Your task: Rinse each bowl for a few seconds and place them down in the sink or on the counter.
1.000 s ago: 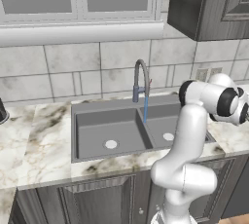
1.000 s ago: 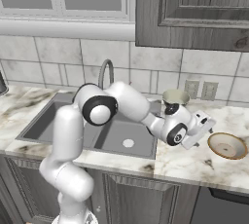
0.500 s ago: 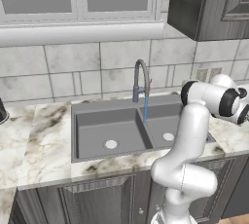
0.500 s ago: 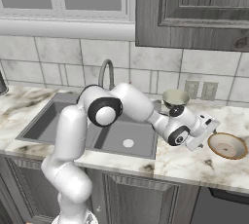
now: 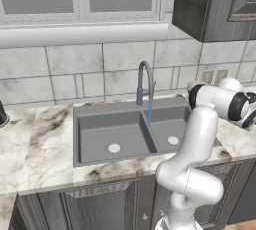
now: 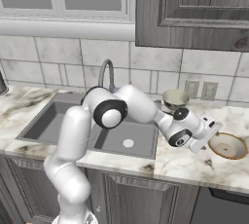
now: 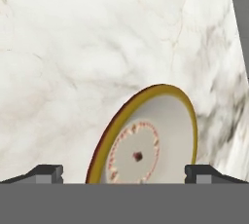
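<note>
The hand (image 7: 124, 172), wide open and holding nothing, hovers above an upright, round bowl (image 7: 148, 140) on the counter (image 7: 73, 47).

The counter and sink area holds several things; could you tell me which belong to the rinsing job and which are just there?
For the job:
- bowl on the counter by the open gripper
- second bowl behind the arm
- sink
- faucet, water running
- counter

Just there:
- wall outlets
- upper cabinet
</note>
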